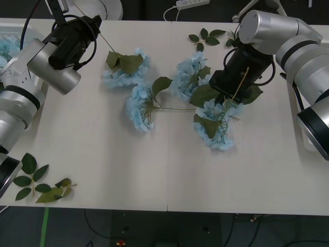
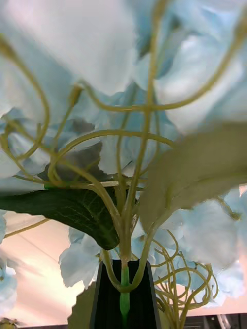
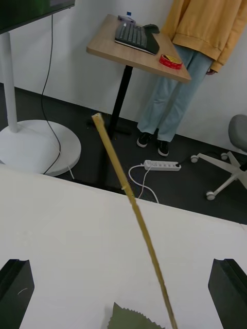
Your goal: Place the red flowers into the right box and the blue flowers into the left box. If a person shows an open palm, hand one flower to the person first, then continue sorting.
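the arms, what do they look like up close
Both arms have glossy silver-grey rounded shells with black bands at the joints. Each wrist ends in a black housing looped with black cables. The left gripper has black, blocky fingers; the right gripper shows black fingers too.

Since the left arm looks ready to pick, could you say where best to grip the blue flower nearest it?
Probably the blue flower's bare stem, jutting clear of its head toward the far edge. Come from above, the open left gripper straddling it; the head is too fluffy.
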